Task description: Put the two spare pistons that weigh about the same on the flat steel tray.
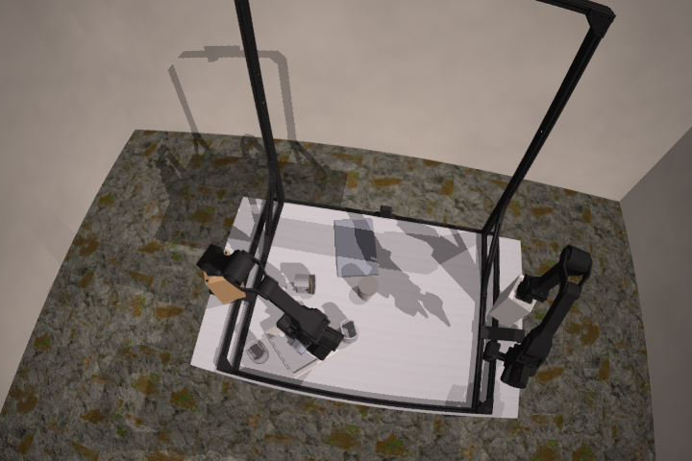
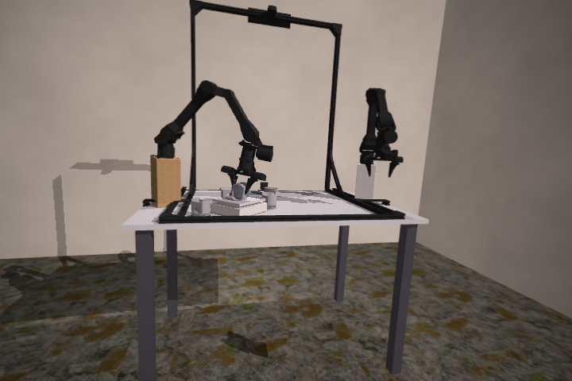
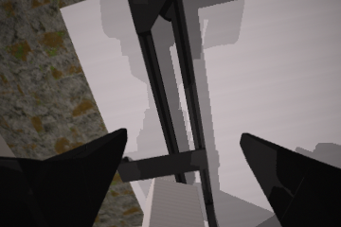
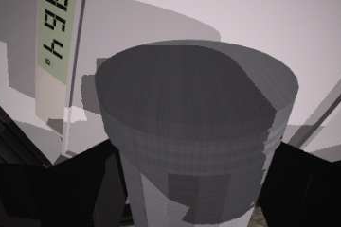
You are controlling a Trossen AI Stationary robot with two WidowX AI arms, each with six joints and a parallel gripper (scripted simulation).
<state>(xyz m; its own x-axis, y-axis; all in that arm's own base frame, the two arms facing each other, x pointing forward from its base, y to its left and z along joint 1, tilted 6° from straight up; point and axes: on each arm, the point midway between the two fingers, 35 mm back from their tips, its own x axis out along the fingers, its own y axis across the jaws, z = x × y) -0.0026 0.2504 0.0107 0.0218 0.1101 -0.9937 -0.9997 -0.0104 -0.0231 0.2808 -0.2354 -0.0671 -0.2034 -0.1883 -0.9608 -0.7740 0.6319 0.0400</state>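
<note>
My right gripper (image 2: 241,191) (image 4: 189,137) is shut on a grey piston (image 2: 238,190) (image 4: 188,90), crown up in the right wrist view, over the scale (image 1: 295,364) (image 2: 246,209). Whether it bears on the scale is hidden. Around lie another piston (image 1: 257,351) (image 2: 201,206) left of the scale, one (image 1: 349,329) right of it, one (image 1: 304,283) on its side, and one (image 1: 366,286) upright near the tray. The steel tray (image 1: 347,236) lies flat and empty at the back; whether that piston touches it is unclear. My left gripper (image 2: 379,175) (image 3: 185,135) is open and empty, high at the right side.
The scale's green display (image 4: 57,43) shows digits, partly cut off. A black frame (image 2: 277,218) borders the bench, with uprights on both sides. A tan pedestal (image 1: 224,288) (image 2: 165,182) and a white pedestal (image 1: 510,303) (image 2: 365,182) stand under the arms.
</note>
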